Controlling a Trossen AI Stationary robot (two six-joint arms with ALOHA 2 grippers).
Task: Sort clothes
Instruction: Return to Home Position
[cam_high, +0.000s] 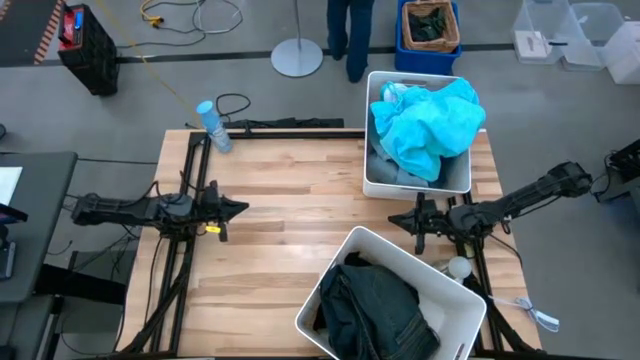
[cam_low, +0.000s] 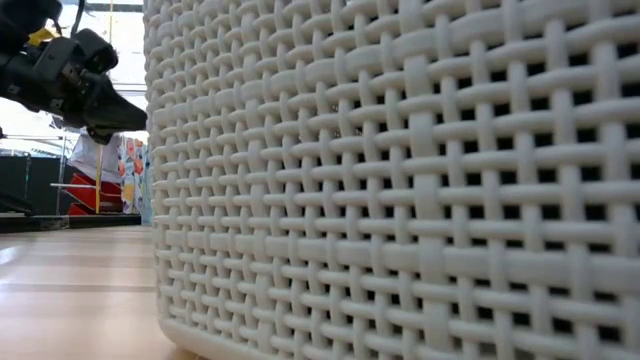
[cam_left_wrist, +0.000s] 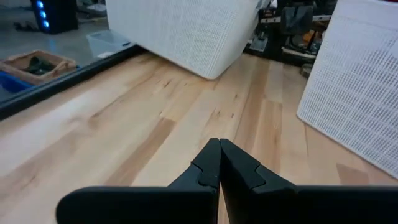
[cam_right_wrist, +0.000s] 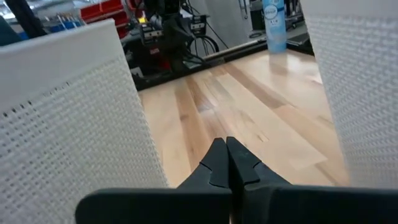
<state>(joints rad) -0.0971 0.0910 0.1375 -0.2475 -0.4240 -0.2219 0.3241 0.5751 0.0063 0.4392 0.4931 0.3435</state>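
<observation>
Bright turquoise top (cam_high: 432, 125) is heaped over the pale blue denim piece (cam_high: 384, 163) in the far white woven plastic bin (cam_high: 372, 186), and dark greenish-black jeans (cam_high: 375, 310) fill the near white bin (cam_high: 400, 250). Left gripper (cam_high: 243, 208) hangs over the left side of the pale wooden table (cam_high: 290, 240). Right gripper (cam_high: 392, 217) sits between the two bins, and both have fingers pressed together, holding nothing.

Readable text: none in any view.
Bottle (cam_right_wrist: 273, 25): pale blue label with a darker logo patch, upper right of the right wrist view; its letters are too blurred to read.
Bottle, high view: upper left of centre, label too small to read.
Hazard stripes (cam_high: 45, 38): black-and-orange warning band, upper left of the high view; no wording legible.
</observation>
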